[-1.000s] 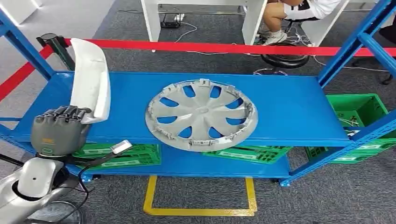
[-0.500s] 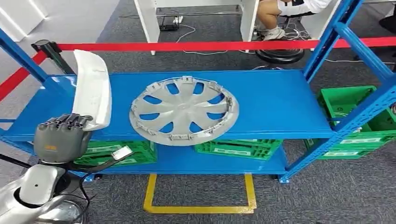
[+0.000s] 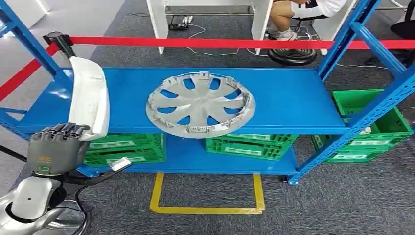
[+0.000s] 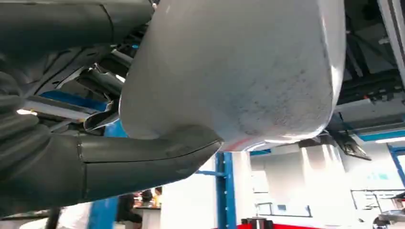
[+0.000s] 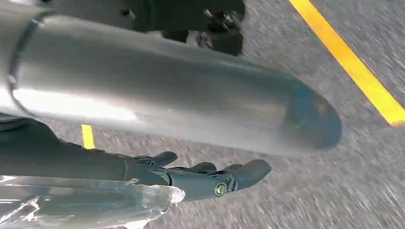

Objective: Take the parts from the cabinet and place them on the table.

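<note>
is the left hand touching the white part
Touching: in the left wrist view the left hand holds the white part, thumb pressed against its curved underside.

My head view is bright and evenly lit, sharp throughout, with soft shadows under the blue shelf (image 3: pixel 293 105) and a pale sheen at its left end. My left wrist view is darker, with blown-out white glare at lower right. My right wrist view is motion-blurred; the grey carpet (image 5: pixel 334 181) streaks, and a bright highlight runs along the silver surface at upper left.
</note>
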